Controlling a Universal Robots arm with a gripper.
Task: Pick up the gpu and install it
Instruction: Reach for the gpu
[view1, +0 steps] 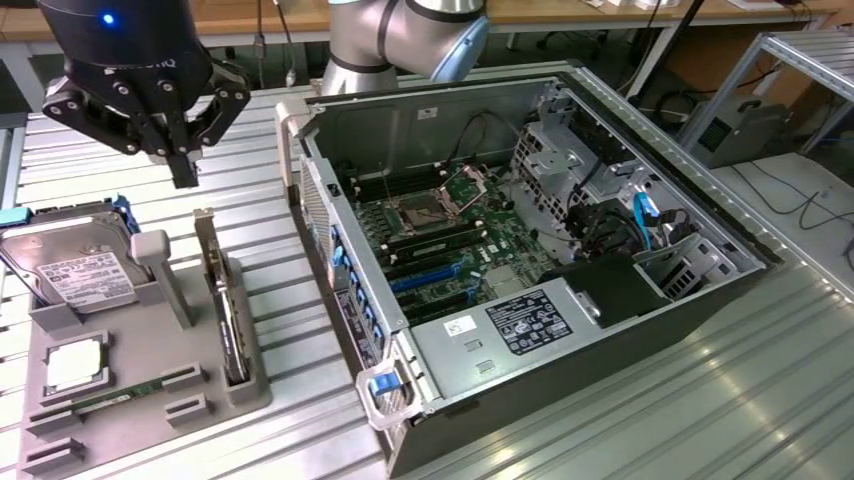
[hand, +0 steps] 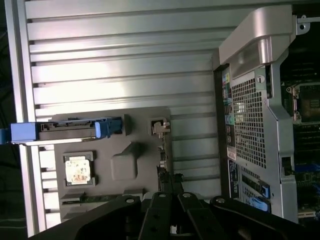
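- Exterior view: a ribbed metal table (view1: 641, 410) carries an open computer case (view1: 400, 120) lying on its side, its motherboard (view1: 454, 235) exposed, with benches and cables behind
- On the exterior view's left sits a grey parts tray (view1: 134, 385) holding a hard drive (view1: 83, 270), a processor (view1: 74, 365) and a memory stick (view1: 114, 395)
- The gpu (view1: 222, 300) stands on edge in the tray's slot nearest the case, untouched
- The gripper (view1: 184, 168) hangs above the far end of the tray, roughly over the card, its fingers pressed together on nothing
- Wrist view: the same table (hand: 125, 60) lies below, with the tray (hand: 145, 172), the hard drive (hand: 75, 129) in its blue carrier, the processor (hand: 78, 170) and the case's perforated rear panel (hand: 250, 115)
- The gpu (hand: 162, 162) shows edge-on as 1 thin dark line ending in its metal bracket, running toward the gripper (hand: 171, 196), whose closed fingers sit roughly over that line
- Judgement: this is the approach step of the pick; nothing is grasped and the install has not begun
- Judgement: a grasp calls for parted fingers, squared across the thin top edge, and a straight descent that avoids the tray's posts
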